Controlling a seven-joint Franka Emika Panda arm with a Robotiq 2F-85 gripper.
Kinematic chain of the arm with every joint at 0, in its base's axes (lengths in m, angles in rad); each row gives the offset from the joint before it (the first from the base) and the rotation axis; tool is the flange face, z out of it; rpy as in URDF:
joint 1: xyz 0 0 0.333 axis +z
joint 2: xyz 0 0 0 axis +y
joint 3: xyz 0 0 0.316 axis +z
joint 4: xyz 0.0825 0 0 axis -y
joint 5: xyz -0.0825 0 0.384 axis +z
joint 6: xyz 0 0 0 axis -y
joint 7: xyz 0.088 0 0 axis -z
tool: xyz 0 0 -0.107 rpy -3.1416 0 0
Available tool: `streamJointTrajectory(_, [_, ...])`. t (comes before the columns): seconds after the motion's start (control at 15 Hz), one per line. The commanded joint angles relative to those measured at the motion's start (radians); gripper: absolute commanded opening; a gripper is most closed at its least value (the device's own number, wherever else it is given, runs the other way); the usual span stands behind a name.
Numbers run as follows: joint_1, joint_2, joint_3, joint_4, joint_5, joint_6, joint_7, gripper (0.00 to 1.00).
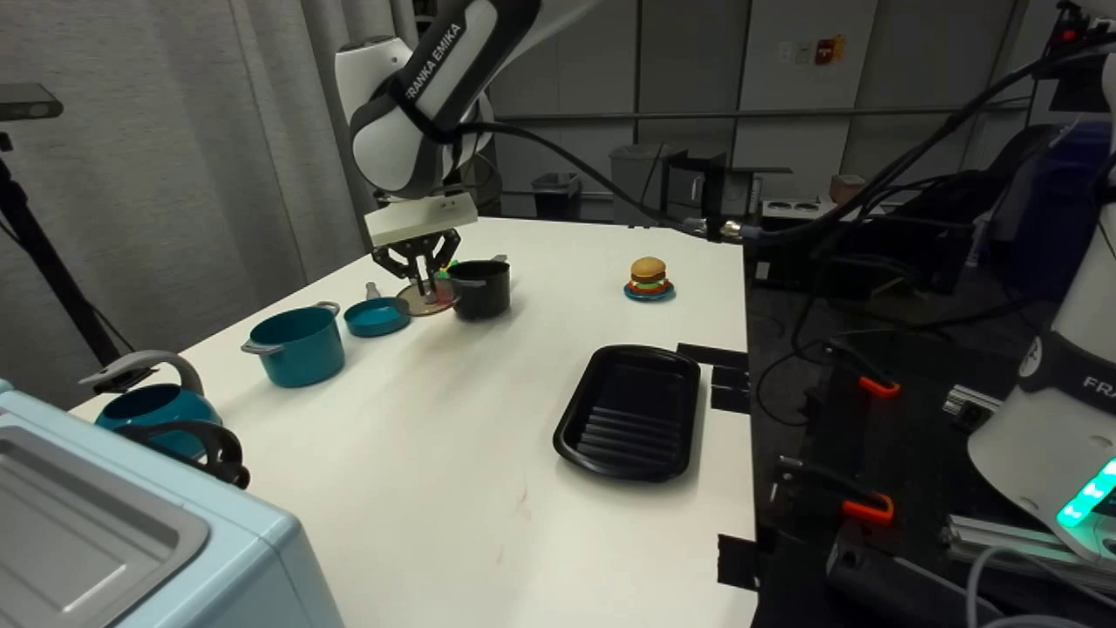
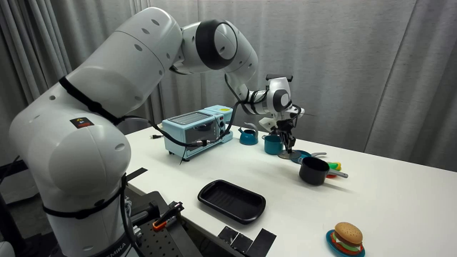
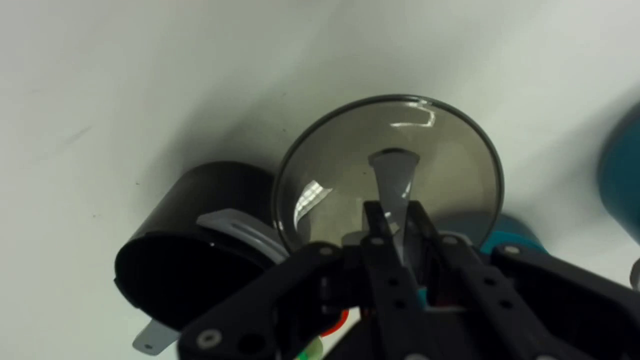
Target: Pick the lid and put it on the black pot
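Note:
The lid is a round see-through grey disc with a dark rim and an upright grey handle, seen in the wrist view (image 3: 340,145) and in both exterior views (image 1: 418,306) (image 2: 285,155). My gripper (image 3: 394,206) points down with its fingers closed on the lid's handle; it also shows in both exterior views (image 1: 426,288) (image 2: 287,144). I cannot tell whether the lid touches the table. The black pot (image 1: 481,292) stands upright right beside the lid, its grey handle pointing away; it also shows in an exterior view (image 2: 312,174) and the wrist view (image 3: 200,200).
A small teal pan (image 1: 377,319) lies partly under the lid's edge in the wrist view. Teal pot (image 1: 301,353), teal kettle (image 2: 248,137) and blue toaster oven (image 2: 194,130) stand along that side. Toy vegetables (image 2: 335,166) lie behind the black pot. A black ribbed pan (image 1: 628,419) and toy burger (image 1: 648,277) sit farther off.

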State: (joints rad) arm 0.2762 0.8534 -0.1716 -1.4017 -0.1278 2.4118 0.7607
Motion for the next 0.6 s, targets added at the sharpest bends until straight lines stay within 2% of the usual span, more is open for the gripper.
streamJointTrajectory(0.0, [-0.026,-0.040,-0.008,-0.009,0.002,-0.027,0.006,0.03])
streamJointTrajectory(0.53, [-0.063,-0.051,-0.036,-0.003,-0.005,-0.028,0.024,0.03])
